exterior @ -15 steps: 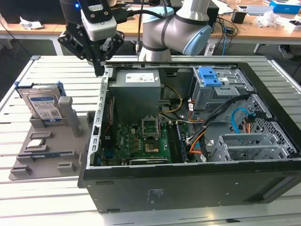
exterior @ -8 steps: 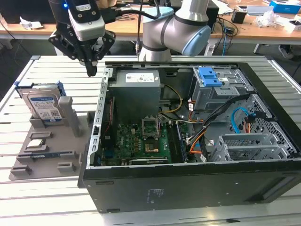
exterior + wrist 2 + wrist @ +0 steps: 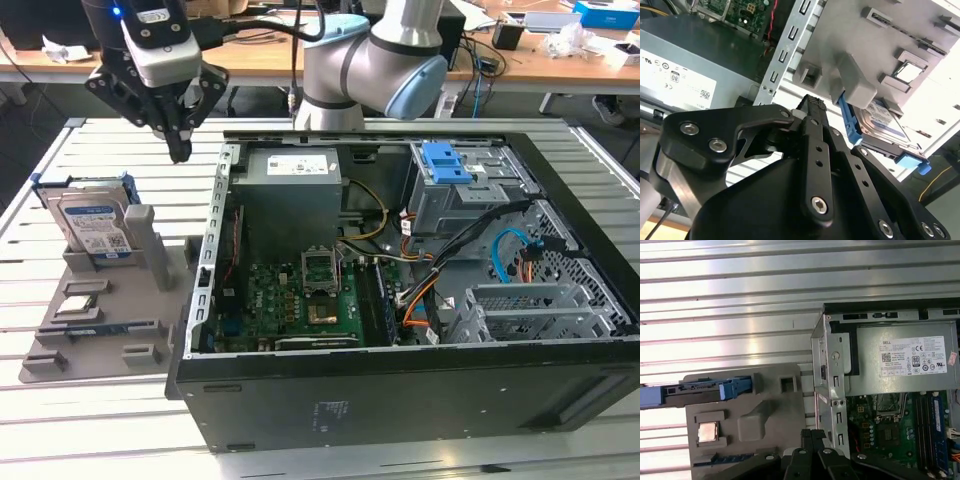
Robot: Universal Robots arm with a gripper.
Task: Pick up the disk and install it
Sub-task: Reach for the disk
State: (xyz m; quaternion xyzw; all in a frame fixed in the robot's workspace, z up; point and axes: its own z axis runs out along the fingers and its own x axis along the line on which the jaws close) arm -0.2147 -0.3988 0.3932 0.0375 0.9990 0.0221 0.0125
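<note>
Disk (image 3: 95,228) stands on edge in a slot of the grey holder (image 3: 150,290) on the slatted table (image 3: 100,420), at the exterior view's left, its labelled face outward and a blue bracket (image 3: 850,125) around its edges. In the first wrist view it shows edge-on (image 3: 700,390), its upper part clear of the slot. It looks like a stiff, dense metal block, fairly heavy for its size. The flat faces are smooth and likely to slip under light pressure, and the inside probably takes knocks badly. The plastic bracket is likely to flex, so it seems a poor place to squeeze. The better hold, I judge, is across the two broad faces near the middle of the exposed upper part, square to them so the disk does not swing. The gripper (image 3: 180,150) hangs above the table between holder and open case (image 3: 400,400), higher than the disk and well apart from it, toward the exterior view's right. Its jaws are together with nothing between them. The case lies on its side just beside the holder, with the power supply (image 3: 295,190) nearest the gripper.
</note>
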